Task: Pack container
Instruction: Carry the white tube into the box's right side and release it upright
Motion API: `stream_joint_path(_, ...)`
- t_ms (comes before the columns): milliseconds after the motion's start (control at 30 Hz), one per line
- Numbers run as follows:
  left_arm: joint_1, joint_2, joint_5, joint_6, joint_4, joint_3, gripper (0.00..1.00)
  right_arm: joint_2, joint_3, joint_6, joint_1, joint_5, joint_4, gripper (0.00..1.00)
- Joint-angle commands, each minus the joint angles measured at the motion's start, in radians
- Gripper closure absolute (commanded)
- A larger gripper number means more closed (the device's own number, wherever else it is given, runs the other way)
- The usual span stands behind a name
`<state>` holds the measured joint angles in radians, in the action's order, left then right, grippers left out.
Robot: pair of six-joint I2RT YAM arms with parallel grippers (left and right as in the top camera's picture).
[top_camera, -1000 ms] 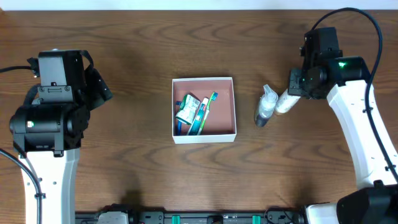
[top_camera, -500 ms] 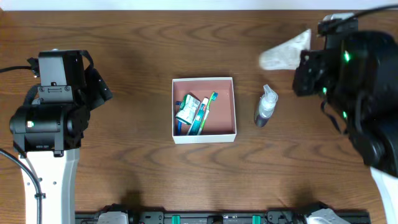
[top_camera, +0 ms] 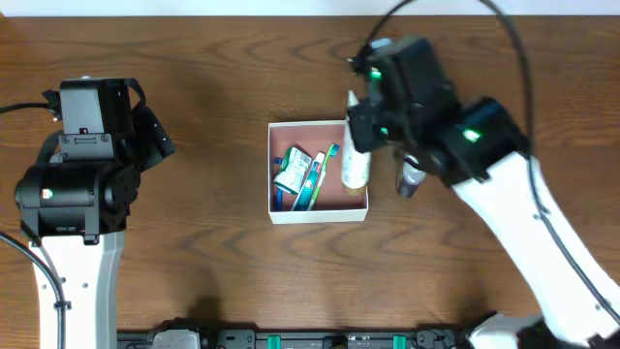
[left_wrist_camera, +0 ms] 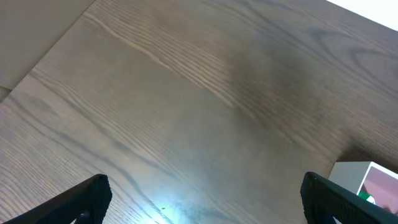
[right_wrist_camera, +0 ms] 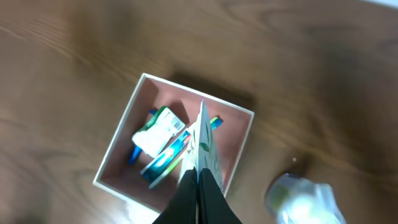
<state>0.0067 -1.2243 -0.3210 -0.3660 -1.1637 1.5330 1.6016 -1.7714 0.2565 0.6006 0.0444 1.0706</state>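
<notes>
two sets of jaws appear in this figure. the right jaws are pressed together on the thin upper edge of a pale tube (right_wrist_camera: 203, 143), which hangs down from them and is seen almost edge-on in the right wrist view. a grip at this flat end probably lets the tube hang upright, so that it takes up little room on the way in.

directly beneath these jaws lies the container (right_wrist_camera: 121, 130), a square white-walled box with a pink-brown floor, resting on the table (left_wrist_camera: 186, 93). the tube hangs over the bare strip of floor. whether its lower end touches that floor cannot be told.

on the side of the jaws toward the left arm, inside the box, lie a green-and-white packet (top_camera: 291, 170) and some toothbrushes (top_camera: 320, 179). they are crowded together, which leaves the strip under the tube free. on the opposite side of the jaws, just outside the box wall, a small spray bottle (right_wrist_camera: 298, 196) rests on the table. it is presumably an item not yet packed, and its posture is unclear.

the left jaws are well apart from all this. they stand open with nothing between them and hang over bare table, with one corner of the box showing at the edge of their view. they seem to be parked clear of the working arm.

as for writing, green marks show on the tube and print on the packet, but neither is legible and no brand can be read.
</notes>
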Motion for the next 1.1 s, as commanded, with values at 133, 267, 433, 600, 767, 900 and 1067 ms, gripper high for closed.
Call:
stream_joint_path(133,0.006,-0.004,-0.013,0.002,-0.003,0.007,0.02,0.111,-0.008,0.019,0.005,0.026,-0.035,0.99)
stream_joint_path(267,0.006,-0.004,-0.013,0.002,-0.003,0.007,0.02,0.154,-0.008,0.020,0.005,0.103,-0.040,0.99)
stream_joint_path(433,0.006,-0.004,-0.013,0.002,-0.003,0.007,0.02,0.191,-0.008,0.020,0.005,0.162,-0.082,0.99)
stream_joint_path(600,0.006,-0.004,-0.013,0.002,-0.003,0.007,0.02,0.219,-0.008,0.021,0.005,0.177,-0.098,0.99)
stream_joint_path(767,0.006,-0.004,-0.013,0.002,-0.003,0.007,0.02,0.233,-0.003,0.072,0.005,0.177,-0.060,0.99)
stream_joint_path(900,0.006,-0.004,-0.013,0.002,-0.003,0.008,0.02,0.233,0.002,0.073,0.005,0.177,-0.061,0.81)
stream_joint_path(1067,0.006,-0.004,-0.013,0.002,-0.003,0.007,0.02,0.233,0.002,0.072,0.005,0.177,-0.062,0.74)
